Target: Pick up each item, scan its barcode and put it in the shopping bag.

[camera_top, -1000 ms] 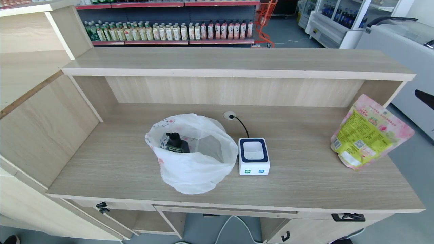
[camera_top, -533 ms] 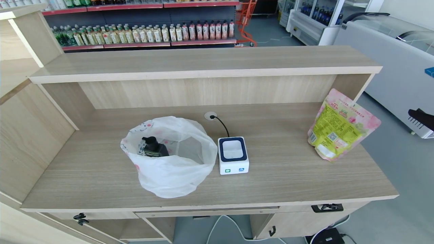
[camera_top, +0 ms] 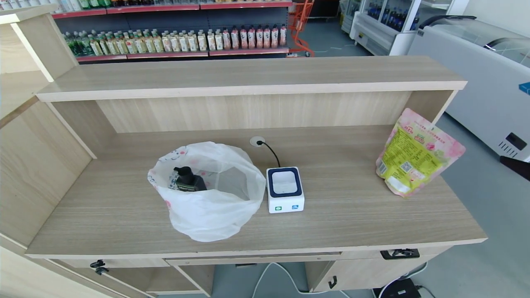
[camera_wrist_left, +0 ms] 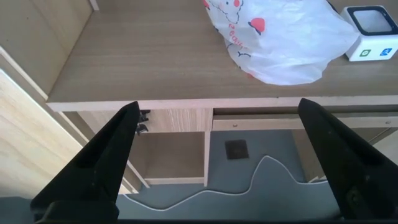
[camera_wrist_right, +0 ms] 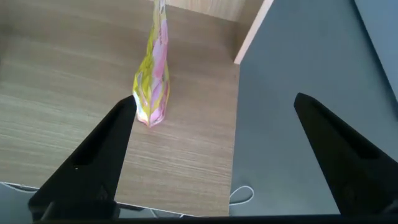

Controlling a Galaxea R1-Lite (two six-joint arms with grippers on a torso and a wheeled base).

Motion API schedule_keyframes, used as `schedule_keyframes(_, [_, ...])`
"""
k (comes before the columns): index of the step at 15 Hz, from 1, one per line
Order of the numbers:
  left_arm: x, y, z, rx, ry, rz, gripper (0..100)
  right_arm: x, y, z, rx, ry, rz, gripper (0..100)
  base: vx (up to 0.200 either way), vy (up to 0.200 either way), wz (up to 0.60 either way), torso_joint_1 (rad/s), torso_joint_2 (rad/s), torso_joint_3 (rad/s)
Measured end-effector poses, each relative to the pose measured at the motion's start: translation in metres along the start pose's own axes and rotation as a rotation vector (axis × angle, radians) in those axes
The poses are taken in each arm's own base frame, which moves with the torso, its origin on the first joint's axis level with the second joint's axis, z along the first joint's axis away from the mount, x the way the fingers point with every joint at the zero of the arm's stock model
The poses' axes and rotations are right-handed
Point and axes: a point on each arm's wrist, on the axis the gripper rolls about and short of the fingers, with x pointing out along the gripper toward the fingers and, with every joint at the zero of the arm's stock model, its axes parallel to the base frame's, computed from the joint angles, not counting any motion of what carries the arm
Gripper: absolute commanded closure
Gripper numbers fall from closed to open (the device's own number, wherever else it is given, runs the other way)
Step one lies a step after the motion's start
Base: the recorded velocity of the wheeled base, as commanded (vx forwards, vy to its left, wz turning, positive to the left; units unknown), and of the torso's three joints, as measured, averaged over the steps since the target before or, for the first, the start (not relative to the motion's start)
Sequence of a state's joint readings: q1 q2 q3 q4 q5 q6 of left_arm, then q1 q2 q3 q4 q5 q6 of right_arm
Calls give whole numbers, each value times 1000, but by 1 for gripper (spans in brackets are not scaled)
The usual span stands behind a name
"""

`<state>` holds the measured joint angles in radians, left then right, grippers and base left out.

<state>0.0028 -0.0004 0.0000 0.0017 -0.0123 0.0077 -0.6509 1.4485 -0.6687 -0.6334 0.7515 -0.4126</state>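
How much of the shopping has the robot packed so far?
Done: the dark pump bottle sits inside the shopping bag. In hand: nothing; the left gripper and right gripper are open, empty. Left: the pink-and-green pouch on the right needs the scanner, then bagging.

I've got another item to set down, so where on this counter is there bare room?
The widest bare stretch of counter lies between the scanner and the snack pouch. More room sits between the shopping bag and the left side wall, and along the front edge. The middle is crowded: bag and scanner stand close together, with the cable behind the scanner.
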Motion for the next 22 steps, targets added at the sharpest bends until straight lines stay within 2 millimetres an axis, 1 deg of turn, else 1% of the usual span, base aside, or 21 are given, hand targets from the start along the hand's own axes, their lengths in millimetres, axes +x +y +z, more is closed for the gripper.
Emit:
schedule_keyframes(2, [0, 0, 0, 0, 0, 0, 0, 6, -10, -17, -46, 44, -8, 0, 0, 0, 0, 0, 0, 0])
schedule_keyframes(4, [0, 0, 0, 0, 0, 0, 0, 12, -18, -31, -46, 76, -6, 0, 0, 0, 0, 0, 0, 0])
schedule_keyframes(7, [0, 0, 0, 0, 0, 0, 0, 19, -25, -48, -16, 110, 7, 0, 0, 0, 0, 0, 0, 0])
schedule_keyframes(9, [0, 0, 0, 0, 0, 0, 0, 27, -29, -58, -14, 92, 54, 0, 0, 0, 0, 0, 0, 0])
schedule_keyframes(12, [0, 0, 0, 0, 0, 0, 0, 43, -35, -77, -57, 36, 154, 0, 0, 0, 0, 0, 0, 0])
schedule_keyframes(15, [0, 0, 0, 0, 0, 0, 0, 68, -38, -95, -98, -3, 242, 0, 0, 0, 0, 0, 0, 0])
schedule_keyframes(17, [0, 0, 0, 0, 0, 0, 0, 85, -32, -104, -94, -20, 299, 0, 0, 0, 0, 0, 0, 0])
schedule_keyframes(19, [0, 0, 0, 0, 0, 0, 0, 100, -22, -110, -82, -25, 355, 0, 0, 0, 0, 0, 0, 0])
schedule_keyframes(22, [0, 0, 0, 0, 0, 0, 0, 125, -6, -110, -96, -52, 427, 0, 0, 0, 0, 0, 0, 0])
